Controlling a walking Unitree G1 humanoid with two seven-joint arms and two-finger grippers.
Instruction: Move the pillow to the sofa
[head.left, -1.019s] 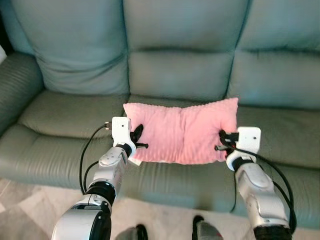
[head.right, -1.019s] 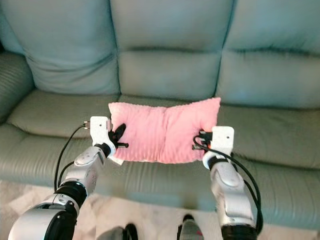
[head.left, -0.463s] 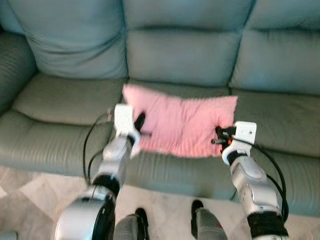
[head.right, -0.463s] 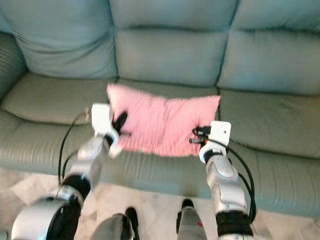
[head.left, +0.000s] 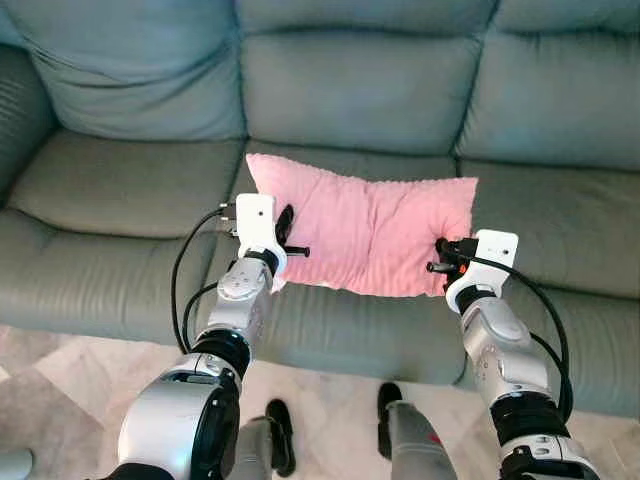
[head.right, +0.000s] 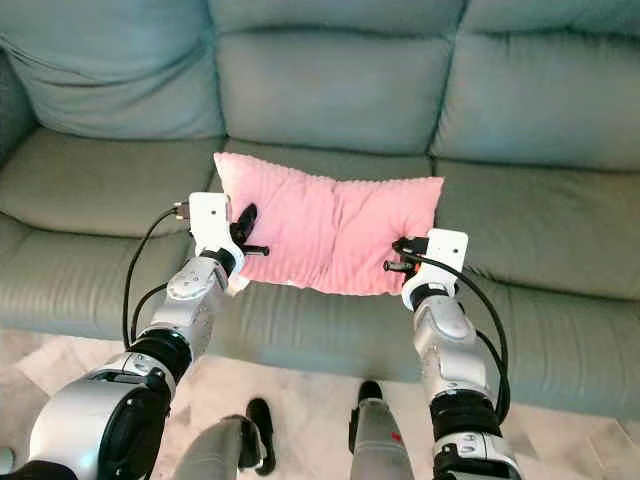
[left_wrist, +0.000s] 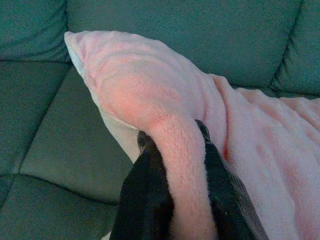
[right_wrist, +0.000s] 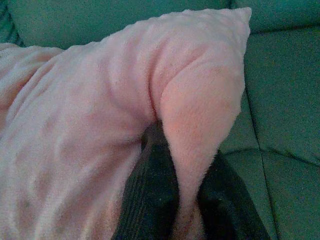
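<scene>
A pink fuzzy pillow (head.left: 365, 230) hangs stretched between my two grippers, over the front of the middle seat of a grey-green sofa (head.left: 130, 185). My left gripper (head.left: 284, 228) is shut on the pillow's left edge. In the left wrist view its black fingers (left_wrist: 145, 200) pinch a fold of pink fabric (left_wrist: 182, 170). My right gripper (head.left: 443, 256) is shut on the right edge. The right wrist view shows black fingers (right_wrist: 150, 195) clamped on a fold of the pillow (right_wrist: 195, 115).
The sofa's back cushions (head.left: 350, 85) rise behind the pillow. Its front edge (head.left: 340, 330) runs just below my wrists. Light marble floor (head.left: 60, 400) lies before the sofa, with my feet (head.left: 280, 440) on it.
The camera has tilted down and the sofa sits higher in view. Both grippers still hold the pillow, which now looks a little further over the seat.
</scene>
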